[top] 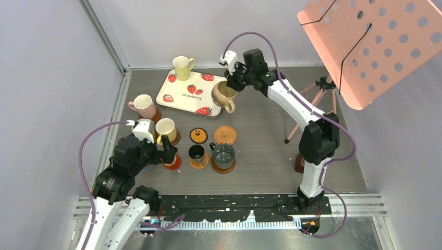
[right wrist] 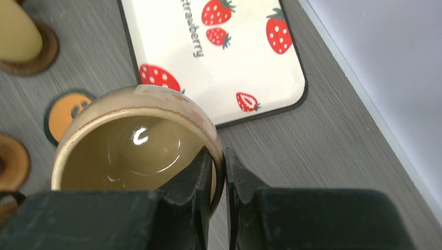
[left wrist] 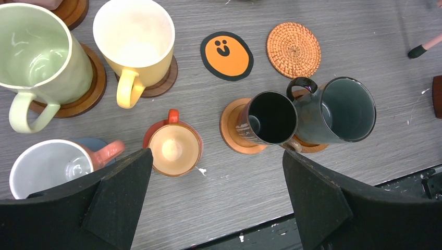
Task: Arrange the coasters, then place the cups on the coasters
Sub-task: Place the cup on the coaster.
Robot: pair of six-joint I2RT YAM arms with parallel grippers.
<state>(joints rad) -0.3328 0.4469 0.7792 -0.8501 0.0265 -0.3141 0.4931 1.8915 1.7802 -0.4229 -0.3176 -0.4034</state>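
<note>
The grey wood-grain table [top: 271,156] sits inside pale walls, with a white strawberry tray [top: 190,94] at its far middle. The right gripper [right wrist: 218,166] pinches the rim of the tan cup [top: 225,95], one finger inside and one outside. It holds the cup roughly mouth-up, lifted over the tray's near right corner.

Two coasters lie bare. The wicker coaster [top: 225,135] is almost straight toward the robot from the cup, and the black-and-orange coaster [top: 198,135] is just to its left. The left gripper [left wrist: 216,159] hangs spread wide and empty over the near row, closer to the black-and-orange coaster than the right gripper is.

Open table lies to the right of the wicker coaster. The dark teal cup [top: 223,156] crowds its near side, so a descent from above looks safest.
</note>
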